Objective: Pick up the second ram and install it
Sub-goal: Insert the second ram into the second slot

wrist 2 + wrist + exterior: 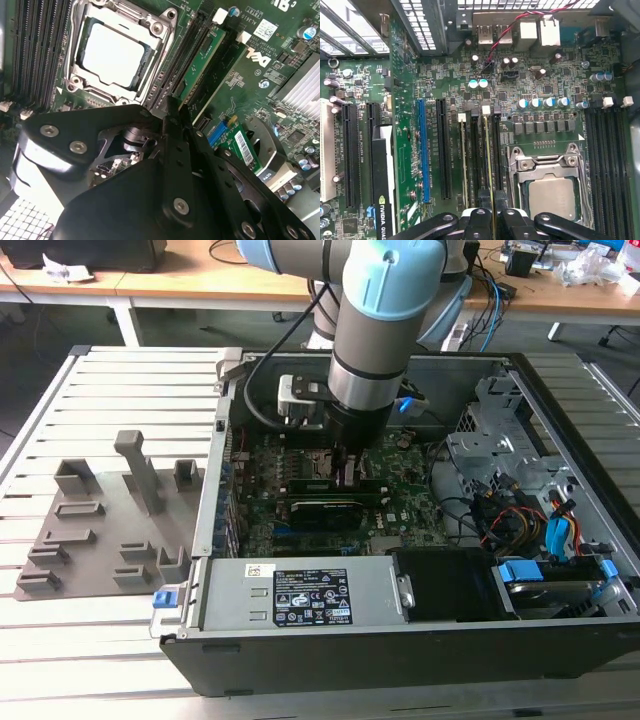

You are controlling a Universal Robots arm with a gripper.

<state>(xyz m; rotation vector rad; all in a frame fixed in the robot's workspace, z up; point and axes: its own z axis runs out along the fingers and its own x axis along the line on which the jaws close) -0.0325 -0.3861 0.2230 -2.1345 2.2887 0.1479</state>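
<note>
Holding the second ram edge-on in my jaws, clenched on its upper edge | stick stands in memory slot beside processor socket | vertical grip keeps it aligned with slot.

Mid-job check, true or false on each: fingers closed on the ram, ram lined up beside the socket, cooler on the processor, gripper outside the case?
1. The gripper has its fingers closed on the second ram. True.
2. In both wrist views, the stick stands in line with a slot next to the processor socket. True.
3. A cooler covers the processor. False: the socket is uncovered and the chip's bare metal top shows.
4. The gripper hangs outside the computer. False: in the exterior view it is down inside the open computer case, over the motherboard.
</note>
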